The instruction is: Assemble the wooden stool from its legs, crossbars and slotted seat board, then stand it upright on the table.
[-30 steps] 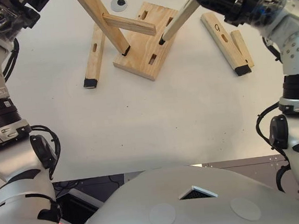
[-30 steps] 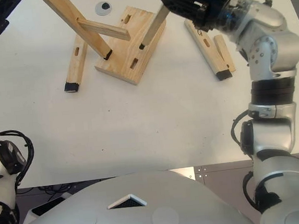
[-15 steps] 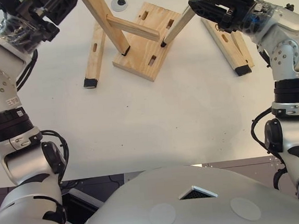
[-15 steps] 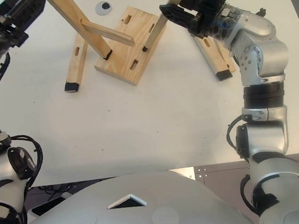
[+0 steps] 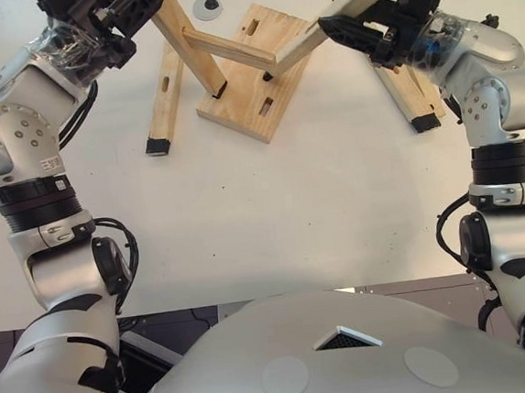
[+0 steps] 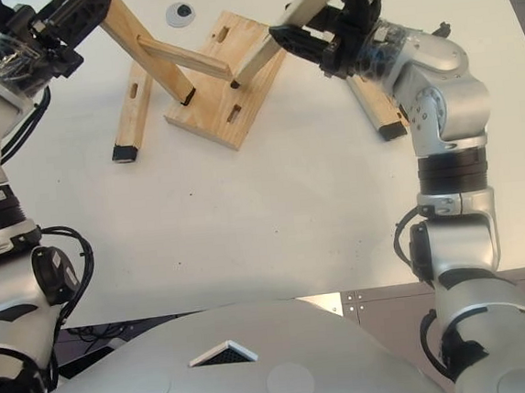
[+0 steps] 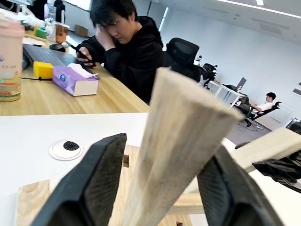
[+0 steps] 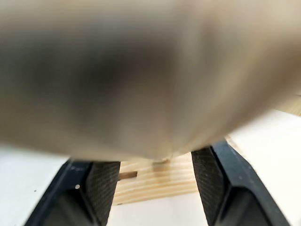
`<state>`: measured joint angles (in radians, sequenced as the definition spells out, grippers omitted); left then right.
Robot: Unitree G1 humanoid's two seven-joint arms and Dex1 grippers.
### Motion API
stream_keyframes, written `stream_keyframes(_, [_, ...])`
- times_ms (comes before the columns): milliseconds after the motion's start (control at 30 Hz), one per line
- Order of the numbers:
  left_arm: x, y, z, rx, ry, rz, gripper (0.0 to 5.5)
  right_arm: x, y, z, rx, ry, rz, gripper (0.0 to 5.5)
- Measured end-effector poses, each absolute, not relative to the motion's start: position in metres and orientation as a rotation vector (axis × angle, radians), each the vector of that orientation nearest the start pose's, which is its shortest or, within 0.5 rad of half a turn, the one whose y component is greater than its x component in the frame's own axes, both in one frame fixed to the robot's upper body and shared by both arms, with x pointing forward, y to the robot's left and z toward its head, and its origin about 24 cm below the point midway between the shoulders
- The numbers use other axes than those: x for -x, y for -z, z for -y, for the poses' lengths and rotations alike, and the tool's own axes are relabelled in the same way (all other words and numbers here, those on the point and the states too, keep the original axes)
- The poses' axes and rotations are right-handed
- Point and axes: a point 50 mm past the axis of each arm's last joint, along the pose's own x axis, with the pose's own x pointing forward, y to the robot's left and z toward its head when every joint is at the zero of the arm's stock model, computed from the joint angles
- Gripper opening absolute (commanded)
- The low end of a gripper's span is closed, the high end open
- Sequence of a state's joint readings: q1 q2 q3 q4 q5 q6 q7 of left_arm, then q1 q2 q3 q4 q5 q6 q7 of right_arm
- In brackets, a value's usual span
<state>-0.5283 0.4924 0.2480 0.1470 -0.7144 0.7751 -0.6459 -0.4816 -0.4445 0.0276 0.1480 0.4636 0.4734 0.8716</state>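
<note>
The slotted seat board (image 5: 245,106) lies flat on the white table. My left gripper (image 5: 140,5) is open around a wooden leg (image 5: 197,60) that slants down to a black foot at the board. A crossbar (image 5: 227,51) juts from this leg. My right gripper (image 5: 362,22) is shut on a second leg (image 5: 309,45), tilted low, and its lower end meets the crossbar's free end above the board. In the left wrist view the black pads (image 7: 101,183) stand open either side of the first leg (image 7: 178,150). The right wrist view has the fingers (image 8: 101,181) astride the blurred second leg, with the board (image 8: 155,181) beyond.
A loose leg (image 5: 164,99) with a black foot lies left of the board. At the right another loose leg (image 5: 399,93) and a short bar (image 5: 428,90) lie side by side under my right arm. A white disc (image 5: 208,6) sits behind the board. Bare table stretches toward me.
My right gripper has tipped its leg flatter, and the lower end slid left to the crossbar's tip. My left gripper has come lower and further right along its leg.
</note>
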Motion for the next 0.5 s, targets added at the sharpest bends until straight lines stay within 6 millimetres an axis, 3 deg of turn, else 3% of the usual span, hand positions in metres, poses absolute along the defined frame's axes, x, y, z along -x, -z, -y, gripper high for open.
stream_keyframes(100, [-0.317, -0.150, -0.210, 0.363, 0.641, -0.215, 1.62, -0.309, -0.121, 0.161, -0.078, -0.981, -0.169, 2.06])
stream_keyframes(167, [-0.305, -0.141, -0.207, 0.332, 0.592, -0.291, 1.29, -0.305, -0.120, 0.161, -0.086, -0.980, -0.170, 2.06])
stream_keyframes(233, [-0.292, -0.144, -0.206, 0.232, 0.536, -0.331, 1.08, -0.300, -0.120, 0.163, -0.086, -0.963, -0.169, 2.06])
stream_keyframes(500, [-0.267, -0.154, -0.179, 0.112, 0.430, -0.417, 1.00, -0.288, -0.140, 0.179, 0.013, -0.891, -0.213, 2.06])
